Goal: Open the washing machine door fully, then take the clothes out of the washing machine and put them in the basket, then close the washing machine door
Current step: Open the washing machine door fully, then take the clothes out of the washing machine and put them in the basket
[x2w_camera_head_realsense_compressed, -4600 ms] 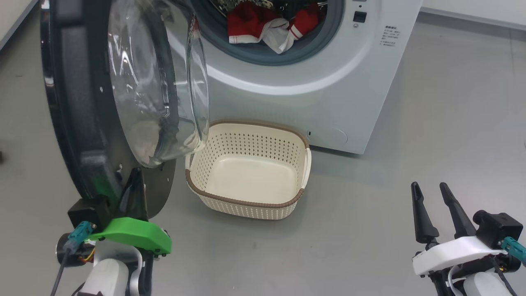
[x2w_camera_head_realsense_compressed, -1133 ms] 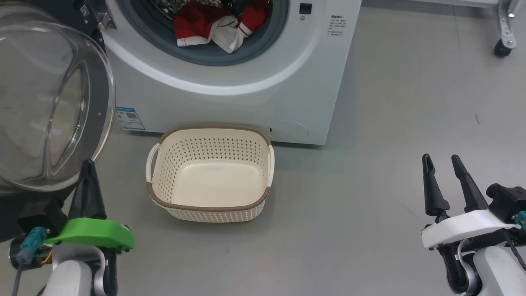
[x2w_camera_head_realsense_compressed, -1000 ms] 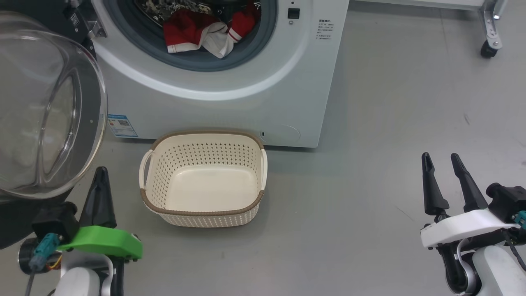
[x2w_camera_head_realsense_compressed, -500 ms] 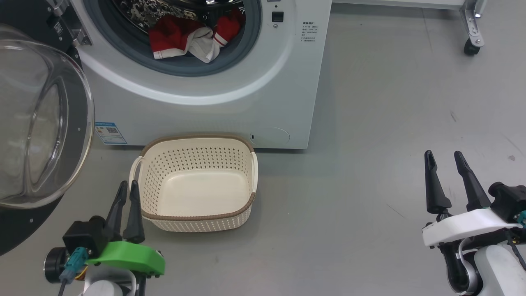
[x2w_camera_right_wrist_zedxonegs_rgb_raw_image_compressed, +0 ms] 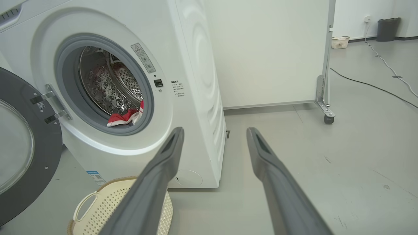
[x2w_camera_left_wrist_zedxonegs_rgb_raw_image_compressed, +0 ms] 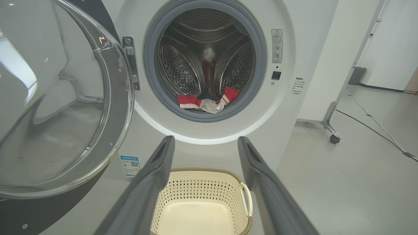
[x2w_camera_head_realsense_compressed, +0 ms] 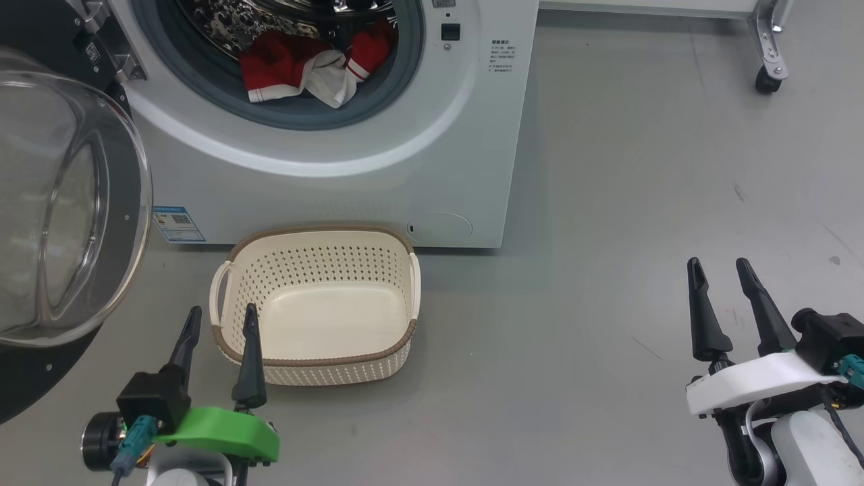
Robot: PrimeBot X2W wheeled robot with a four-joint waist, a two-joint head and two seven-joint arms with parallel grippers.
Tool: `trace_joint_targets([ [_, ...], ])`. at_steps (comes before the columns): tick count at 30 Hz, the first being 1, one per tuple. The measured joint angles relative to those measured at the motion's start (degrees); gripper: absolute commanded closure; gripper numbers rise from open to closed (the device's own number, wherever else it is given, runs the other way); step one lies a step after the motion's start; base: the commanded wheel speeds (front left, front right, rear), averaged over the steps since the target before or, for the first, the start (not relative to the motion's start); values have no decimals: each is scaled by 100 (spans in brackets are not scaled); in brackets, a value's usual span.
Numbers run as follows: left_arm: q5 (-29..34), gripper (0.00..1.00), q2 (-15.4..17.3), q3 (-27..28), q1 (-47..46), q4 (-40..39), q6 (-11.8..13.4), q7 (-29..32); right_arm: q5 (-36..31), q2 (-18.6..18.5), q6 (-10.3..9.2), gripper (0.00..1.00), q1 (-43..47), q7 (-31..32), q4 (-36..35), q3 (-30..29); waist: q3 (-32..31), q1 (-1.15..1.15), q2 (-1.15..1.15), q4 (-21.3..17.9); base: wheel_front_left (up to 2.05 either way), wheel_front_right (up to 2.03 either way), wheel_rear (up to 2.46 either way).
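Grey floor (x2w_camera_head_realsense_compressed: 607, 202), smooth, matte, a few scuffs. Change vs a few seconds ago: left gripper (x2w_camera_head_realsense_compressed: 223, 308) is off the rim of the washing machine door (x2w_camera_head_realsense_compressed: 74, 202) and now sits low beside the basket (x2w_camera_head_realsense_compressed: 317, 356). Its fingers are parted, where half a second back they were nearly together, and they hold nothing. Door is swung wide to the left of the washing machine (x2w_camera_head_realsense_compressed: 378, 182), so the opening is unobstructed. Head camera has shifted too, so the scene's apparent drift is mostly the view. Right gripper (x2w_camera_head_realsense_compressed: 717, 260) is well off to the right over bare floor, fingers spread, empty, much as before.

Meaning: door-open step looks done. Next is the reach into the drum (x2w_camera_left_wrist_zedxonegs_rgb_raw_image_compressed: 183, 65); left wrist view is already lined up on it.

Materials:
- The clothes (x2w_camera_head_realsense_compressed: 283, 64) are red fabric with white parts and striped trim, a soft crumpled heap at the drum's front lip against the grey rubber gasket (x2w_camera_head_realsense_compressed: 297, 121). Limp, should bunch under a pinch.
- Drum is perforated steel, shiny.
- Door has a glossy black rim and a bulging clear glass bowl.
- Basket is cream perforated plastic with a brown woven-look rim and rounded corners. It is empty, on the floor just below the opening.
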Motion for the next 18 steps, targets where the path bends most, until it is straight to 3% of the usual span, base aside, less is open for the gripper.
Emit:
trace_joint_targets([
  [18,-3,0,-8,-97,125,0,52,-48,-42,27,1,0,16,0,2,20,-51,0,0,-12,0,0,0],
])
